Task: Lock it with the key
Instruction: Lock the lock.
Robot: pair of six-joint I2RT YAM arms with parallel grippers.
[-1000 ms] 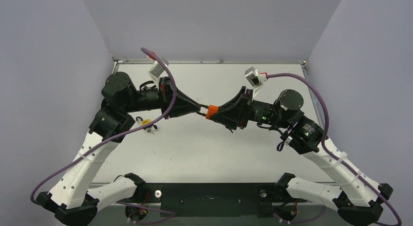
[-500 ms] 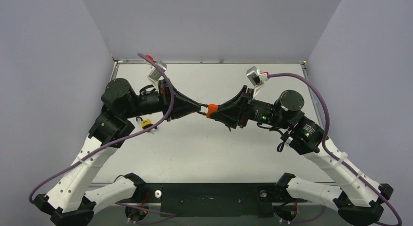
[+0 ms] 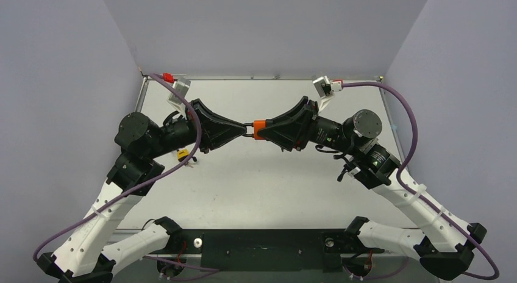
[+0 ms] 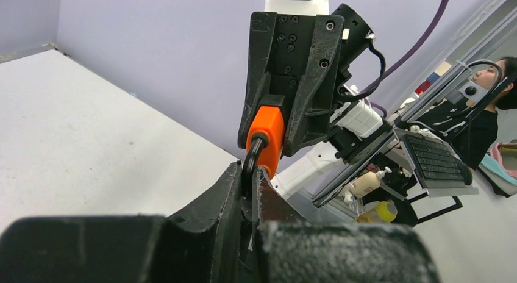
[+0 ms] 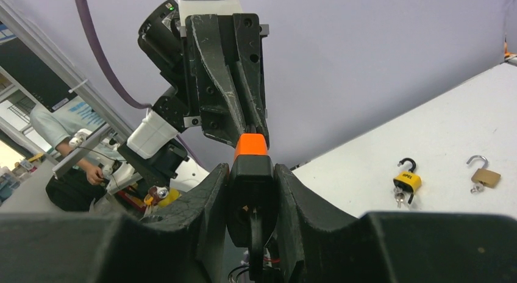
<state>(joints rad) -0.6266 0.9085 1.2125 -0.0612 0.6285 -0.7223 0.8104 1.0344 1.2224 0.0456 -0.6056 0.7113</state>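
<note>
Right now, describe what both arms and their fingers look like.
Both match: the left arm and right arm have white lower links and black joints. The left fingers and right fingers are black, rough-textured, tapering wedges. A purple cable loops to each white wrist camera.

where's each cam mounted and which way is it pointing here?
Top external: above and behind the bases, looking down on the white table; both arms show whole, left gripper and right gripper tip to tip.
Left wrist: on the left arm, looking past its own fingers at the right gripper.
Right wrist: mirrored, own fingers, facing the left gripper.
Shared: all show the orange padlock with a black shackle.
</note>
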